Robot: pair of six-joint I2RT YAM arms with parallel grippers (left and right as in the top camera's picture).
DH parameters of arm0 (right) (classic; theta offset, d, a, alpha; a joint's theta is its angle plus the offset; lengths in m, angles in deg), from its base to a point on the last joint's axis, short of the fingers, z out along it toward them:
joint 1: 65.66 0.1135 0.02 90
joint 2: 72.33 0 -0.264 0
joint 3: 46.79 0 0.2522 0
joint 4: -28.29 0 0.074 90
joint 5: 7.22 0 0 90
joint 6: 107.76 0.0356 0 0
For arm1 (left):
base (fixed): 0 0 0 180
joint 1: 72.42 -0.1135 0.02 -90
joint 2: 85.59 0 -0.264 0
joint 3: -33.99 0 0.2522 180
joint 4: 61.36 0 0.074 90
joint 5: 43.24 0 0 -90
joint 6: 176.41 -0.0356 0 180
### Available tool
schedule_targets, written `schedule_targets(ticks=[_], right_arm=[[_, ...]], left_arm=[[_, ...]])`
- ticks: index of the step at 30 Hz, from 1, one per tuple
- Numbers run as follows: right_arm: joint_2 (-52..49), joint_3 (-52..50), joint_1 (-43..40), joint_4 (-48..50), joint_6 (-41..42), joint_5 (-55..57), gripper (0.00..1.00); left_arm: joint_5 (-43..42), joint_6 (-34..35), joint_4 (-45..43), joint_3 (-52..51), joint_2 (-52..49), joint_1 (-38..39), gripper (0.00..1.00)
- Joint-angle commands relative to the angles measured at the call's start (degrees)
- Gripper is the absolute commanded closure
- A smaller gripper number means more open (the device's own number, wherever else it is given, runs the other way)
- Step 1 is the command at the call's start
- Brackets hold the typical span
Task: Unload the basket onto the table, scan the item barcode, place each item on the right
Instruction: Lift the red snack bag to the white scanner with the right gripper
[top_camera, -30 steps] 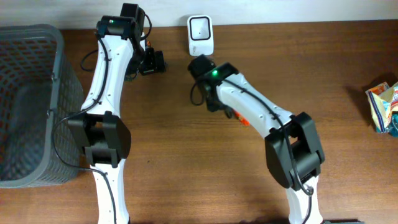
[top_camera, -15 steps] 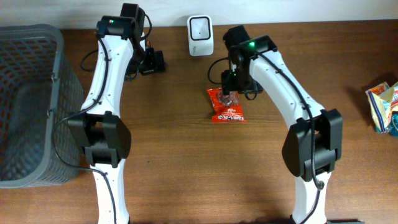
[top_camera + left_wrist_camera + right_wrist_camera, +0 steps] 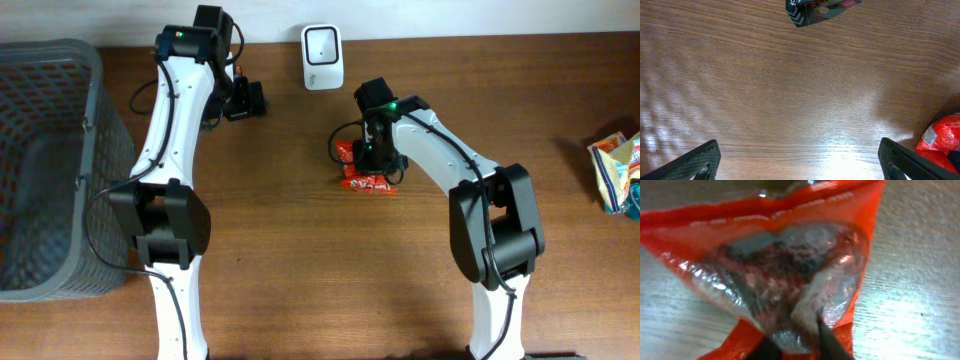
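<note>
- The right tool (image 3: 797, 347) is closing on the middle of the red crinkled plastic packet (image 3: 780, 270). Its dark fingertips (image 3: 832, 337) are seen pinching the film, with the packet's clear window directly ahead of the wrist camera.
- The packet is located near the middle of the brown wooden bench (image 3: 300, 260), in front of the white upright barcode scanner (image 3: 322, 57) and apart from it. Whether it has left the surface cannot be told.
- A grip across the middle is judged to have been chosen so that the printed faces are left uncovered for the scanner window.
- The step in hand is judged to be the pick-up. Presentation to the scanner is not yet done.
- The left tool (image 3: 800, 165) is fully open and empty. It is held well above bare bench to the left of the scanner, out of the right arm's way.
- A grey plastic mesh basket (image 3: 50, 160) stands at the left bench edge and a multicoloured carton (image 3: 618, 170) at the right edge. Both are well apart from the packet.
</note>
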Motion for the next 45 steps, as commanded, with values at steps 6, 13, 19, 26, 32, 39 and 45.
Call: schedule_targets(ticks=[6,13,19,26,32,39,45], right_arm=[[-0.2,5.0,0.2,-1.4,0.5,0.3,0.96],[-0.2,7.3,0.3,15.2,0.3,0.3,0.96],[-0.2,8.1,0.2,34.2,0.3,0.3,0.96],[-1.4,10.0,0.3,49.0,0.2,9.5,0.96],[-7.5,10.0,0.3,59.1,-0.3,10.4,0.96],[-7.6,10.9,0.1,59.6,-1.7,12.0,0.96],[-0.4,11.3,0.2,51.9,-1.7,16.6,0.91]], left_arm=[[0.6,-0.3,-0.1,-0.2,0.6,0.1,0.01],[0.6,-0.3,-0.1,-0.2,0.6,0.1,0.01],[0.6,-0.3,-0.1,-0.2,0.6,0.1,0.01],[0.6,-0.3,-0.1,-0.2,0.6,0.1,0.01],[0.6,-0.3,-0.1,-0.2,0.6,0.1,0.01],[0.6,-0.3,-0.1,-0.2,0.6,0.1,0.01],[0.6,-0.3,-0.1,-0.2,0.6,0.1,0.01]])
